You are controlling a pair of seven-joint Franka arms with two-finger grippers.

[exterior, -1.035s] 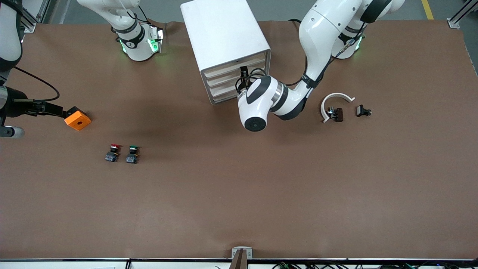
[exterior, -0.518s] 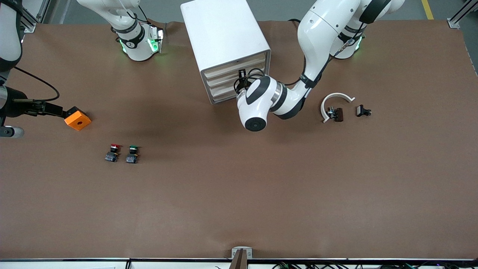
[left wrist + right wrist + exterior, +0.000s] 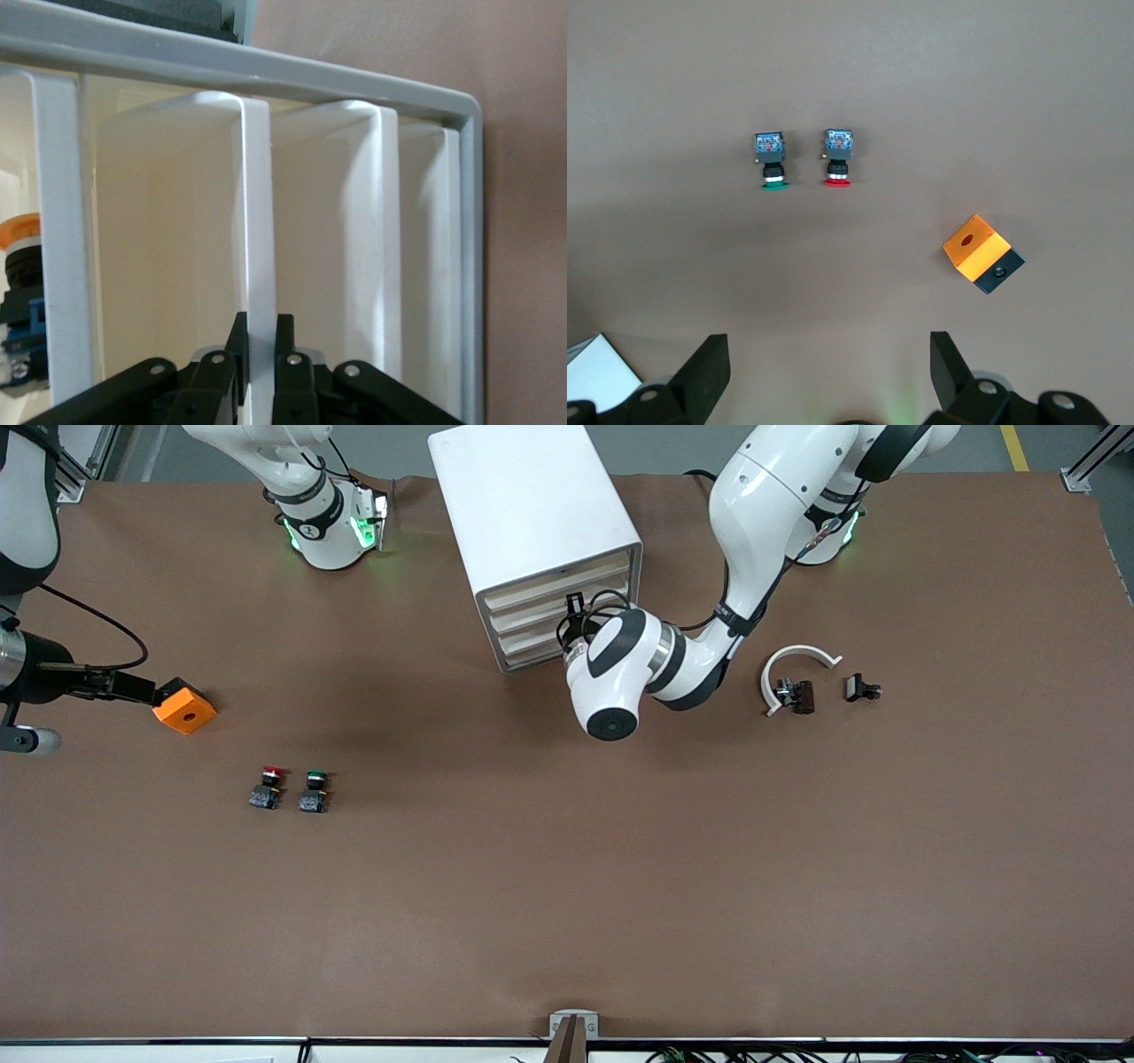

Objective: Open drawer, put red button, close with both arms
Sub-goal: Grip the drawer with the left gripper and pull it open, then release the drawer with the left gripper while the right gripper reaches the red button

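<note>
At the cabinet (image 3: 540, 540) front, the left gripper (image 3: 259, 354) clamps a drawer (image 3: 257, 221) lip between its fingers; which tier is unclear. Beside the green button (image 3: 313, 791), the red button (image 3: 267, 786) lies near the right gripper (image 3: 828, 372), which hangs spread wide above the table (image 3: 620, 886).

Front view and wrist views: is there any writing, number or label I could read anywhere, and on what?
None can be read.
Right arm's base band: a white mark, too small to read.
Left arm's black band: a white mark, too small to read.
Cabinet, red button, green button, orange cube: no writing shows.
Left gripper, clamped on the drawer, and open right gripper over the table: none.
</note>
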